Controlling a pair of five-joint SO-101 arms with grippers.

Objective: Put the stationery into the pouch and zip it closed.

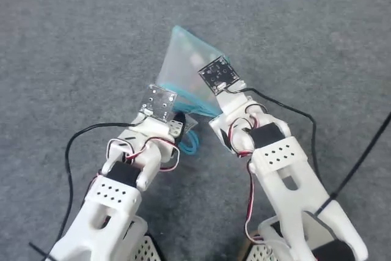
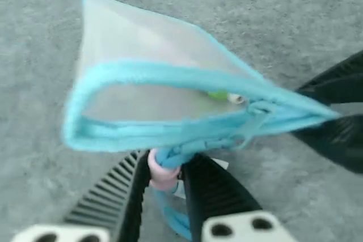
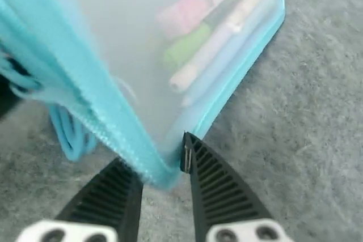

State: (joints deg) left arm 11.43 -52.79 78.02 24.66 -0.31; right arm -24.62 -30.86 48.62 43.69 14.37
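The left hand (image 2: 165, 175) pinches the pouch's (image 1: 186, 68) blue pull cord (image 2: 170, 156). The right hand (image 3: 163, 174) clamps a pouch corner; pens (image 3: 227, 32) lie inside.

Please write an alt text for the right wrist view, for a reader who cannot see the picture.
The right hand pinches one corner of a translucent plastic pouch with turquoise fabric edging between its black ribbed fingers. Pink, green, cream and pale blue stationery lies inside it, a turquoise cord hangs beside it, and grey carpet lies beneath.
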